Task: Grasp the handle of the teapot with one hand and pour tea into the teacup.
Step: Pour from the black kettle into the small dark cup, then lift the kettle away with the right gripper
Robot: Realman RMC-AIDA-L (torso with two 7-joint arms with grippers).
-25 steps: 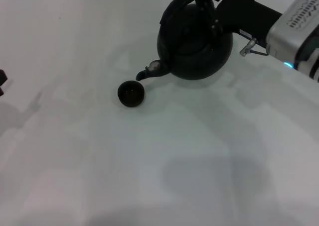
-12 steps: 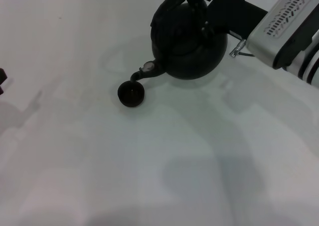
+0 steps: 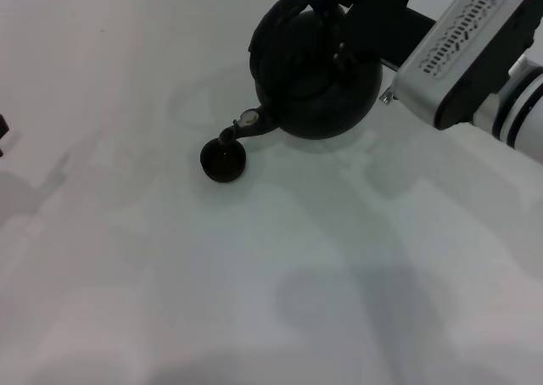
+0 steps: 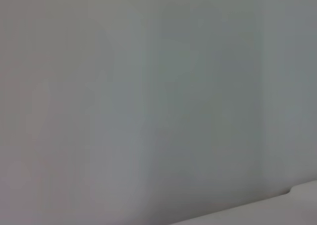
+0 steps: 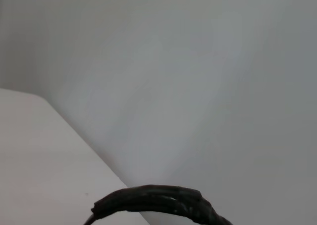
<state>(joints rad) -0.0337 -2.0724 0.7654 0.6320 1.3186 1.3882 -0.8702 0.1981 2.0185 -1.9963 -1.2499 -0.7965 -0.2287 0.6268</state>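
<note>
Teapot [image 3: 316, 75], tilted, spout over teacup [image 3: 223, 161] at seven o'clock; right claw [image 3: 339, 16] grips handle [image 3: 284, 16]. Wrist view shows only handle [image 5: 158, 200].

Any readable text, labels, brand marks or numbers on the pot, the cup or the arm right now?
None can be read.
teapot: plain black; the silvery spot on its spout is not lettering.
teacup: no marking.
right claw, at the handle: its white housing shows only perforated slots.
Wrist views: no text.

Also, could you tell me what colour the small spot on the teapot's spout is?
Silvery, against the matte black spout of the teapot; the head view shows it best.
</note>
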